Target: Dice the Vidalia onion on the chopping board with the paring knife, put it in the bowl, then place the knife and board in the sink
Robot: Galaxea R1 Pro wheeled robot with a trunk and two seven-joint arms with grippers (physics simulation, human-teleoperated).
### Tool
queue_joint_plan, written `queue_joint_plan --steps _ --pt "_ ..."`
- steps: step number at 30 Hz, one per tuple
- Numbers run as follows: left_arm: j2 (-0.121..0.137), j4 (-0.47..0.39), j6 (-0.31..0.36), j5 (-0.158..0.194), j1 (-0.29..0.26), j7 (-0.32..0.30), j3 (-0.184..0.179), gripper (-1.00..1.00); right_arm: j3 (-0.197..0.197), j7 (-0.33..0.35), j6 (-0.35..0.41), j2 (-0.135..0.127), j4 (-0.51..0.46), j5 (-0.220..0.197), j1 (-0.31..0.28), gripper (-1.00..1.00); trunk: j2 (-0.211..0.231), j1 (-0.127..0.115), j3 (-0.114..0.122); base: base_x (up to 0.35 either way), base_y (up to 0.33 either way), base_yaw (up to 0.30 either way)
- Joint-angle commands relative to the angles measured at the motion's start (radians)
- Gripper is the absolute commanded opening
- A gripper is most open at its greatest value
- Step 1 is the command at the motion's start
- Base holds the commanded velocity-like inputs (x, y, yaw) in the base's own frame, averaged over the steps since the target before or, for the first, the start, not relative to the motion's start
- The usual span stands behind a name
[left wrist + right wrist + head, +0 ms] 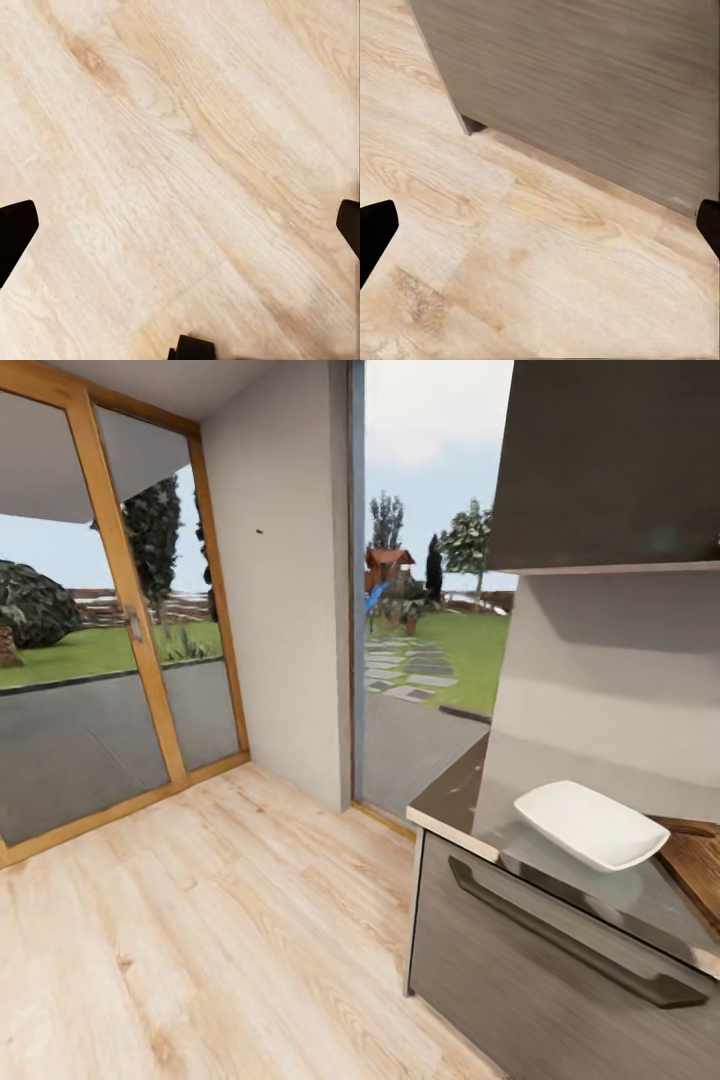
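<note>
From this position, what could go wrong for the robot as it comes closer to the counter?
1. The bowl sits close to the countertop front edge; an arm raised carelessly might knock it off.
2. The right gripper hangs low, open, facing the cabinet front; driving forward could possibly scrape it.
3. The chopping board is cut off at the picture's edge, so the robot probably must turn right before any reach can be judged.

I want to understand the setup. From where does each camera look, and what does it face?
Head view: from the robot's head, facing the bowl on the countertop, glass doors to the left.
Left wrist view: down onto the wooden floor, dark fingertips at both edges.
Right wrist view: down at floor and cabinet, fingertips likewise.
All three share the floor.
</note>
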Motion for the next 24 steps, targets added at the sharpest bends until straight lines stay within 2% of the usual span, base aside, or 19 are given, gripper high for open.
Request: queue_joint_plan --steps 1,24 --pt "0.000 -0.001 -0.003 0.000 0.000 0.000 0.001 1.00 -0.002 0.001 -0.002 0.001 0.000 -0.003 0.000 1.00 0.000 0.000 -0.001 0.000 0.000 -0.275" --pt "0.000 -0.001 -0.003 0.000 0.000 0.000 0.001 1.00 -0.002 0.001 -0.003 0.001 0.000 -0.003 0.000 1.00 0.000 0.000 -0.001 0.000 0.000 -0.275"
